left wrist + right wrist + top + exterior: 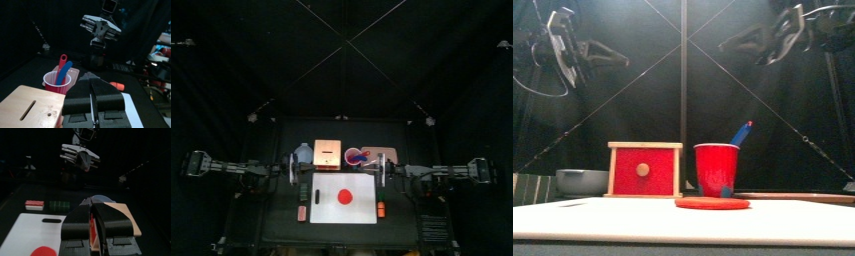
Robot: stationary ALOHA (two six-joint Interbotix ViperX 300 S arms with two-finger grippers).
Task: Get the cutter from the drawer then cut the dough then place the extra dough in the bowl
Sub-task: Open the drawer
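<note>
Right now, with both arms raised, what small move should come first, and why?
Probably lower the left gripper toward the red drawer front: the drawer looks closed, and the dough lies uncut on the white board. The wooden box stands slightly nearer that arm.

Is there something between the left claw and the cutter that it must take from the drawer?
Yes. The cutter is not visible: the wooden box has its red drawer front shut, facing the white board. Nothing else stands before the drawer. The left claw hangs high at the left.
</note>
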